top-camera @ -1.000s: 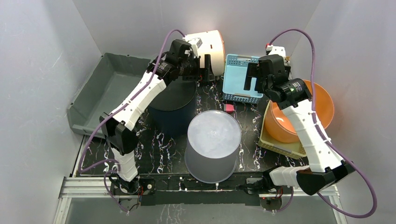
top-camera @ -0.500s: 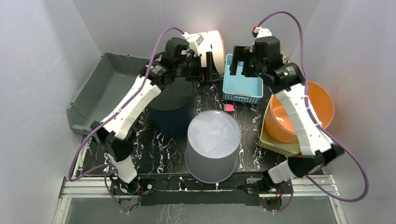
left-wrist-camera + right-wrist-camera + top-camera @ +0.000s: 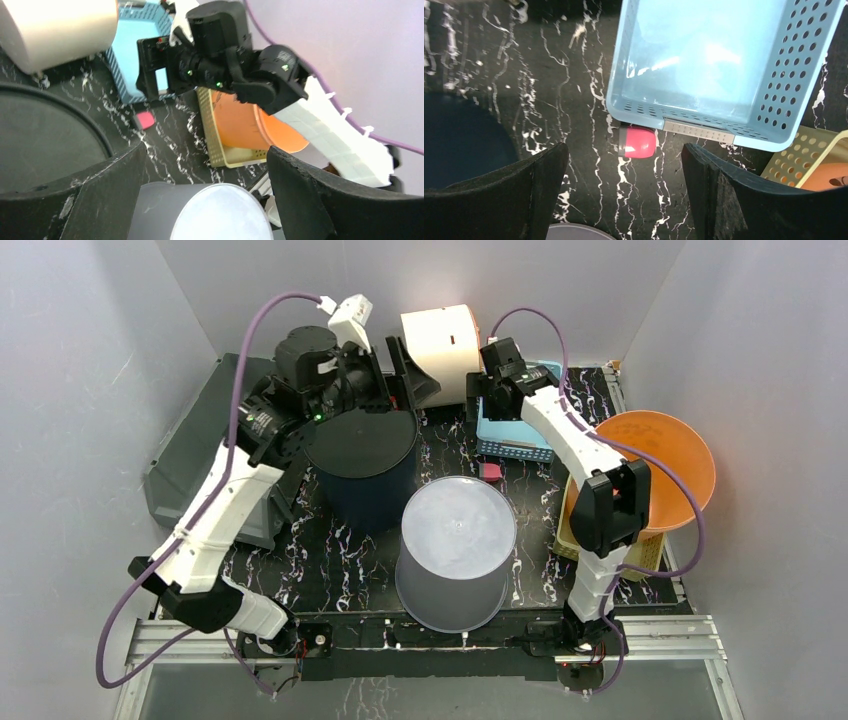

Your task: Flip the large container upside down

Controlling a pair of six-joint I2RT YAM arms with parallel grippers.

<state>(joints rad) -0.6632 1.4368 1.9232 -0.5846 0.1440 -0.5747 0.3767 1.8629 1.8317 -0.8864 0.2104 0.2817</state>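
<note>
Two arms are seen stretched to the back of the marbled counter (image 3: 335,540). The left claw (image 3: 405,375) is held wide apart beside a cream drum (image 3: 440,335) that lies on its side. The right claw (image 3: 478,398) is likewise spread wide, above the near-left corner of a blue basket (image 3: 515,448).

The large grey container (image 3: 457,550) is found at the front centre of the counter, its closed flat end up and its wider rim down, close to the near edge.

Only from overhead is the full layout given. A dark round container (image 3: 365,465) is set just behind and left of the grey one, a grey tray (image 3: 185,460) is placed at far left, and an orange bowl (image 3: 670,460) is seen at right. From the left wrist the bowl is shown resting in a yellow perforated basket (image 3: 220,145). From the right wrist a small pink object (image 3: 639,141) is shown lying against the blue basket's front wall.

Bare counter is left in a strip between the dark container and the blue basket. A narrower gap is left between the grey container and the yellow basket.
</note>
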